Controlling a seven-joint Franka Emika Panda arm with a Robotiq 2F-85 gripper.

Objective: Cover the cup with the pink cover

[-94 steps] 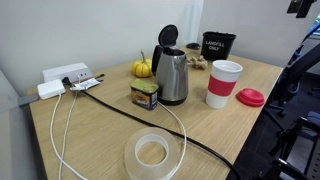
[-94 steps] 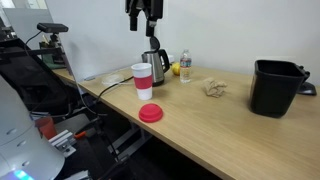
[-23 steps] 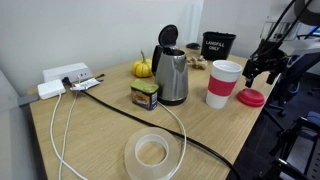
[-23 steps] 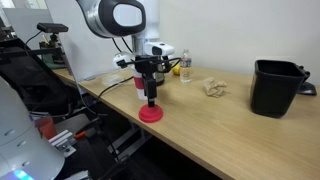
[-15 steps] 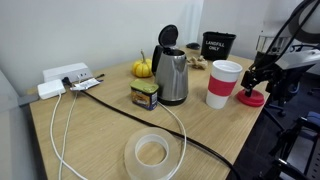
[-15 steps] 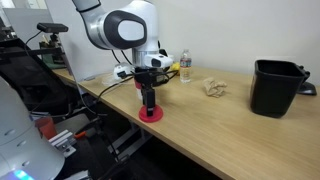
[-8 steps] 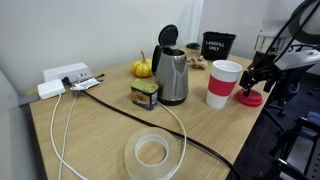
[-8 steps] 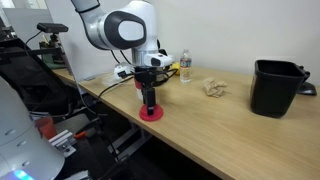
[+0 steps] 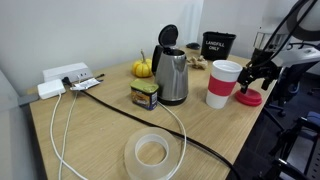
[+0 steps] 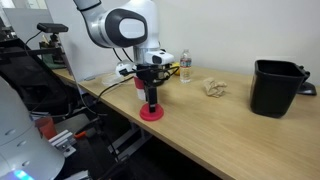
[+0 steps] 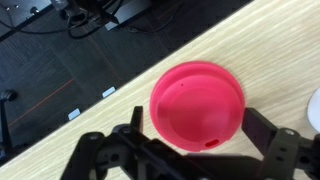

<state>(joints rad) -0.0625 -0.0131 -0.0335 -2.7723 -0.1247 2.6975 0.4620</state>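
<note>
The pink cover [image 11: 197,103] lies flat on the tabletop [image 10: 220,120], just beside the cup [image 9: 223,84]. The gripper [image 10: 152,104] stands over the cover, its jaws spread wide to either side of it, gripping nothing. The cup stands upright and uncovered, and the kettle [image 9: 171,75] is on the cup's far side.

Smooth plastic pink cover [image 11: 197,105] on matt wood-grain table [image 11: 278,40]
</note>
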